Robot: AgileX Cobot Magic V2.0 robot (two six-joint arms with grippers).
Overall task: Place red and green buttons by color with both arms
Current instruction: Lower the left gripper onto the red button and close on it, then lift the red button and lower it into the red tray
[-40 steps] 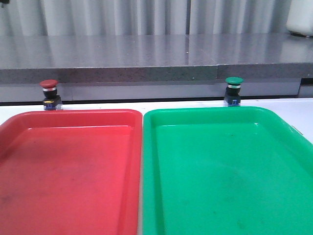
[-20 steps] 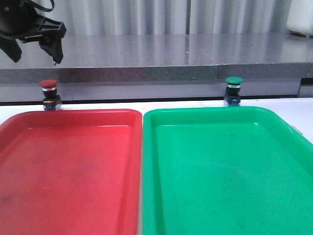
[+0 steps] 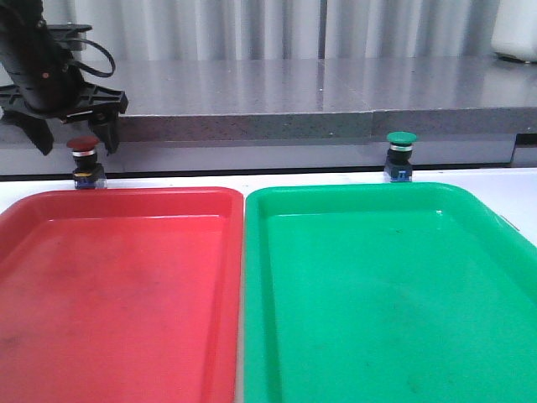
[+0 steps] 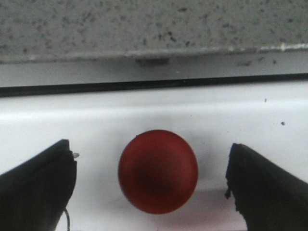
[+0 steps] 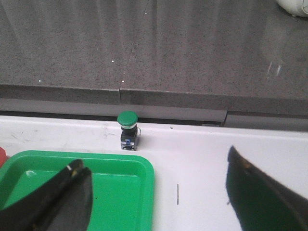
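Since half a second ago, my left gripper (image 3: pixel 73 144) is dropping from up near the ledge to straddle the red button (image 3: pixel 84 161), prongs spread wide on either side of its cap and not touching it. From the left wrist camera I am seeing the dark red cap (image 4: pixel 158 171) sitting midway between the two fingers. That button is standing upright on the white table (image 3: pixel 516 189), just behind the red tray (image 3: pixel 126 201); the green button (image 3: pixel 401 155) is standing just behind the green tray (image 3: pixel 361 195). My right gripper (image 5: pixel 159 192) is hanging open, well short of the green one. I am judging these switches light, rigid and top-heavy, with a smooth domed cap, so I am aiming lower, at the collar or black body.
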